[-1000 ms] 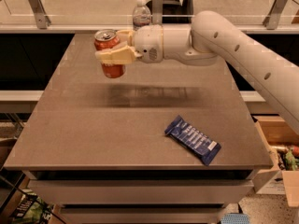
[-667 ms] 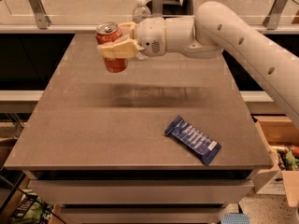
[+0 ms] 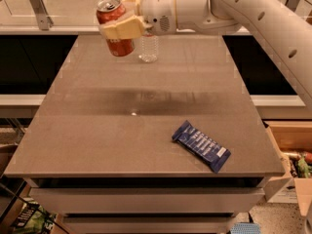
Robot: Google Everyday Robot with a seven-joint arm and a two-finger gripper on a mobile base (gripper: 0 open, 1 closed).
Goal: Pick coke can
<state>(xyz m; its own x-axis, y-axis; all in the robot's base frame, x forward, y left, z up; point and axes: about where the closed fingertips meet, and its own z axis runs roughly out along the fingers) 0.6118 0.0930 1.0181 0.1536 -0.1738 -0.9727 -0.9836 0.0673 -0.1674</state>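
Observation:
The coke can (image 3: 114, 42) is red-orange with a silver top and hangs in the air above the far left part of the grey table (image 3: 97, 130). My gripper (image 3: 119, 19) reaches in from the upper right on the white arm and is shut on the can, with one cream finger (image 3: 122, 29) across its front. The can is well clear of the tabletop.
A clear plastic water bottle (image 3: 148, 48) stands at the far middle of the table, just right of the can. A blue snack bar wrapper (image 3: 201, 146) lies at the near right. A cardboard box (image 3: 290, 145) sits off the table's right side.
The gripper has lifted the coke can higher; the water bottle, earlier hidden behind the arm, now shows.

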